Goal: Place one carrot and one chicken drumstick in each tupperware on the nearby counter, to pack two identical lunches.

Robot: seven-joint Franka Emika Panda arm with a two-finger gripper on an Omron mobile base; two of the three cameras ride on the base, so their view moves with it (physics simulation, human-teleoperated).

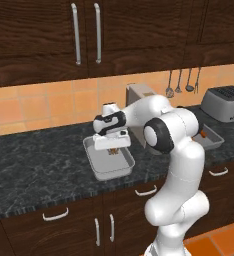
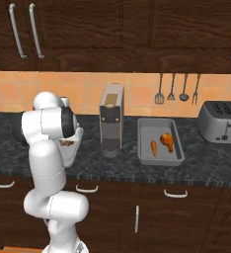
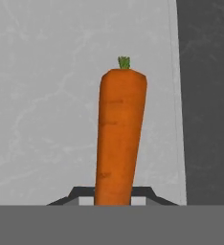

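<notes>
Gripper (image 1: 112,149) above left tupperware (image 1: 120,170) – rim close on sides; carrot (image 3: 118,139) clamped between fingers, lying level above tray floor.

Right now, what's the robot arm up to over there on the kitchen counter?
It's packing lunches. The gripper hangs over the left tupperware with a carrot between its jaws, seemingly about to place it. The right tupperware, beyond the coffee machine on the counter, already holds a carrot and a chicken drumstick. A toaster sits at the far right.
</notes>
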